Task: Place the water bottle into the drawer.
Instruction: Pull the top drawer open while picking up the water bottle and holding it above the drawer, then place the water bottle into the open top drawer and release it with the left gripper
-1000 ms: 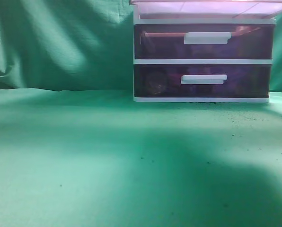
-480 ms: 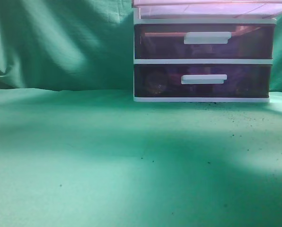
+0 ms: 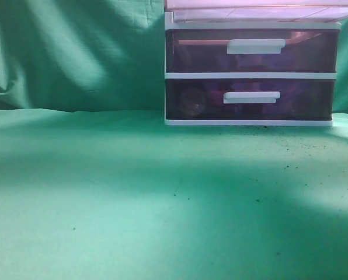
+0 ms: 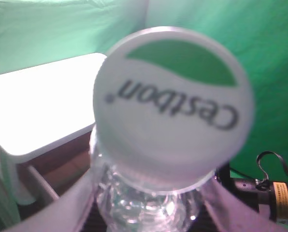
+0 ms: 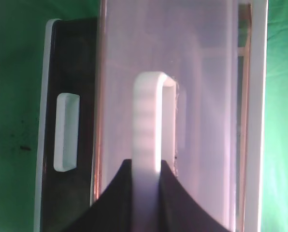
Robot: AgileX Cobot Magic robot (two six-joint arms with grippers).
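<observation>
Water bottle is clamped in left gripper, cap toward the camera. Drawer handle is pinched by right gripper.

The drawer sits atop 2 lower drawers, unit standing on the table at right rear

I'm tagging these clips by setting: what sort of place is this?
Probably a staged robot test bench rather than a home. Green cloth covers the table and hangs as a backdrop. On the table is a small drawer unit. The right gripper grips the top drawer's handle; the left gripper holds a water bottle.
</observation>
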